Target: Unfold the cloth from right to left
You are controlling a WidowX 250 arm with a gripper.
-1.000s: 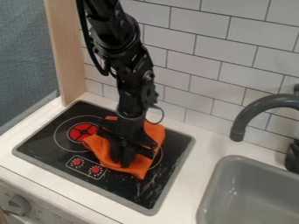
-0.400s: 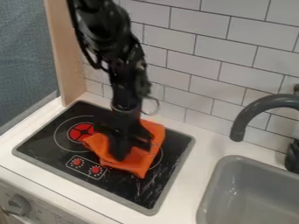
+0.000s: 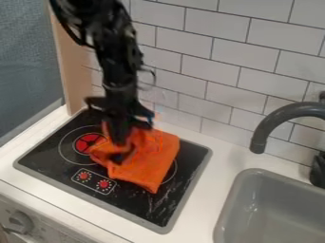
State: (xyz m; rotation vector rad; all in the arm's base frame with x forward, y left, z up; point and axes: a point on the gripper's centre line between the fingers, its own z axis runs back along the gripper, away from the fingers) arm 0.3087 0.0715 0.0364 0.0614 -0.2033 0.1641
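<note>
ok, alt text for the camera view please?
A black robot tool hangs down at a rumpled orange cloth on a flat, black toy stovetop. On the right are a grey sink and a dark curved tap.

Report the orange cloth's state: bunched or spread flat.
Bunched, not spread flat: the cloth on the cooktop has rumpled, raised folds toward the view's left.

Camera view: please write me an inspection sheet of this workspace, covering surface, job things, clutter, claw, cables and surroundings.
Surface: black stovetop set in a white counter.
Job's things: orange cloth, rumpled, lying on the stovetop, partly covering a burner ring.
Clutter: nothing seen.
Claw: the claw is at the part of the cloth toward the picture's left.
Cables: black cable curving beside the arm.
Surroundings: white tiled wall behind; gray sink and dark faucet at the picture's right.
</note>
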